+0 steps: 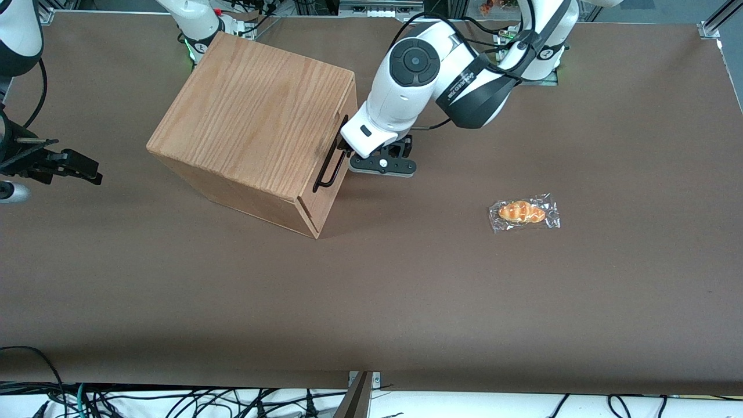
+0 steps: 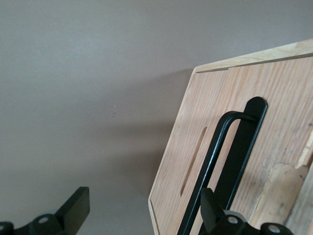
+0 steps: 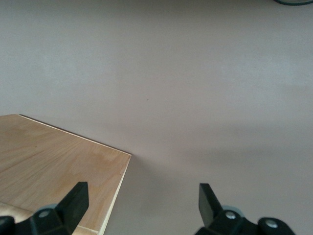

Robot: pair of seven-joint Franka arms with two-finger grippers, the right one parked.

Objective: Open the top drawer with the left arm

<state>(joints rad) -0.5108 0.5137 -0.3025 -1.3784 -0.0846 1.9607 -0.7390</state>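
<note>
The oak-grain cabinet (image 1: 249, 116) stands turned at an angle on the brown table. Its front faces the working arm's end. The top drawer (image 2: 274, 93) carries a long black bar handle (image 1: 328, 167), and its front looks flush with the cabinet body. The left arm (image 1: 412, 75) reaches down to the handle, with its gripper (image 1: 347, 152) right against the bar near the upper end. In the left wrist view the gripper (image 2: 143, 200) is open wide. One finger (image 2: 211, 208) overlaps the handle (image 2: 234, 142); the other finger (image 2: 76, 208) hangs over bare table, off the drawer front's edge.
A bread roll in a clear wrapper (image 1: 524, 212) lies on the table toward the working arm's end, nearer the front camera than the gripper. The table's front edge (image 1: 371, 386) has cables below it.
</note>
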